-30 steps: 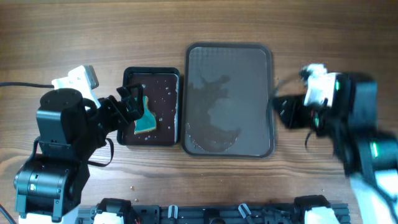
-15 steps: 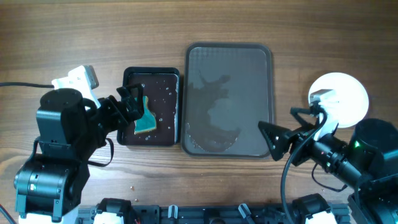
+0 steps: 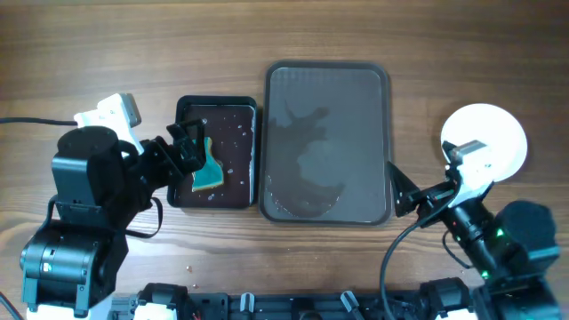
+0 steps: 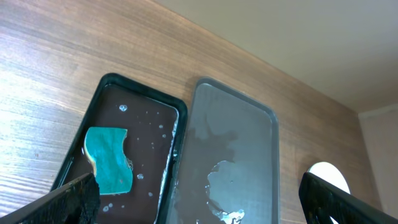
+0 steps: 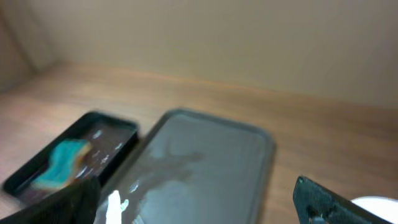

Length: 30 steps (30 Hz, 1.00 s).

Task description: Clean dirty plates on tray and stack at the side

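The large grey tray (image 3: 369,98) lies mid-table, wet and with no plate on it; it also shows as tray (image 4: 249,137) and tray (image 5: 224,149). The plates (image 3: 492,135) show as one white round disc on the table right of the tray; how many are stacked there I cannot tell. A sliver of plates (image 4: 326,177) and plates (image 5: 380,208) shows in the wrist views. My right gripper (image 3: 402,192) hangs open and empty at the tray's front right corner, apart from the plates. Over the small black tray, my left gripper (image 3: 188,151) is open and empty.
A glossy black small tray (image 3: 233,121) sits just left of the big tray, holding water drops and a teal sponge (image 3: 210,174). In the left wrist view the sponge (image 4: 111,159) lies ahead of my left finger (image 4: 73,200). Bare wood surrounds both trays.
My right arm has drawn back from the spot right of the tray toward the table's front, uncovering the white plates there, and its jaws have opened. The left arm has not moved.
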Each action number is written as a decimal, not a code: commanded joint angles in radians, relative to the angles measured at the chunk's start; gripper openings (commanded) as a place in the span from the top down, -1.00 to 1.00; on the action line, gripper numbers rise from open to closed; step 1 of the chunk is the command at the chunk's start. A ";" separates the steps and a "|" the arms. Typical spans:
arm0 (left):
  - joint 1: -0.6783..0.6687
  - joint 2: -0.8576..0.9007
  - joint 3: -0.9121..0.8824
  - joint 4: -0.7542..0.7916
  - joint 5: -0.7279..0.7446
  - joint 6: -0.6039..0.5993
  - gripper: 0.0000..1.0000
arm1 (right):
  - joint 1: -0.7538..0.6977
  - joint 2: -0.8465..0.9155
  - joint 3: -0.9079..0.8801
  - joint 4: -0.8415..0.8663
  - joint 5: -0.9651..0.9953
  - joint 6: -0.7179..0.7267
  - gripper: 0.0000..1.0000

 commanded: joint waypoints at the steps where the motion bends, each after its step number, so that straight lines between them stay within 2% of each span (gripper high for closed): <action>1: 0.005 -0.002 0.015 0.003 -0.001 0.008 -1.00 | -0.063 -0.119 -0.186 0.097 0.003 0.034 -0.99; 11: 0.005 -0.002 0.015 0.003 -0.001 0.008 -1.00 | -0.082 -0.433 -0.550 0.307 0.026 0.109 -0.99; 16: 0.005 -0.002 0.015 0.003 -0.001 0.008 -1.00 | -0.083 -0.434 -0.691 0.542 0.026 0.113 -0.99; 30: 0.005 -0.002 0.015 0.003 -0.001 0.008 -1.00 | -0.082 -0.433 -0.695 0.544 0.030 0.106 -0.99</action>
